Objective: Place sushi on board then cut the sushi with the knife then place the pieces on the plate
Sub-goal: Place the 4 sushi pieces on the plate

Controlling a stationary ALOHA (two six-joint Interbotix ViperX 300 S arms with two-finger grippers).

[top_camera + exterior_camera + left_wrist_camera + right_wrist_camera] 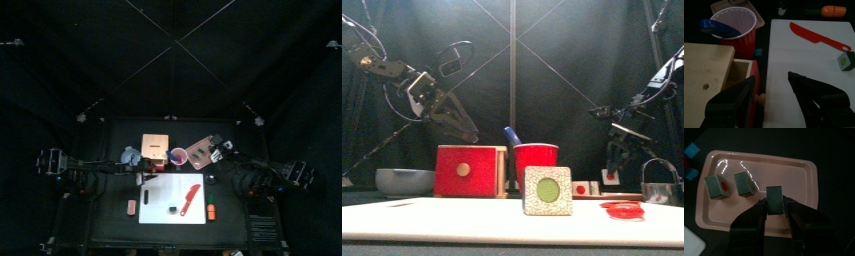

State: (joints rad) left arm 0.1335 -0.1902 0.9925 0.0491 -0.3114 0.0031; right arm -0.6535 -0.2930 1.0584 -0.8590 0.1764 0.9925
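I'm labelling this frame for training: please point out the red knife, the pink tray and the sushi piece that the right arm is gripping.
red knife (812, 33): left wrist view, middle of the blade.
pink tray (799, 175): right wrist view, bare floor near one corner.
held sushi piece (774, 198): right wrist view, its visible face.

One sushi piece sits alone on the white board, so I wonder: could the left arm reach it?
Probably yes. The left gripper hangs open at the white board's edge; only bare board lies between it and the sushi piece, and the red knife lies off to one side.
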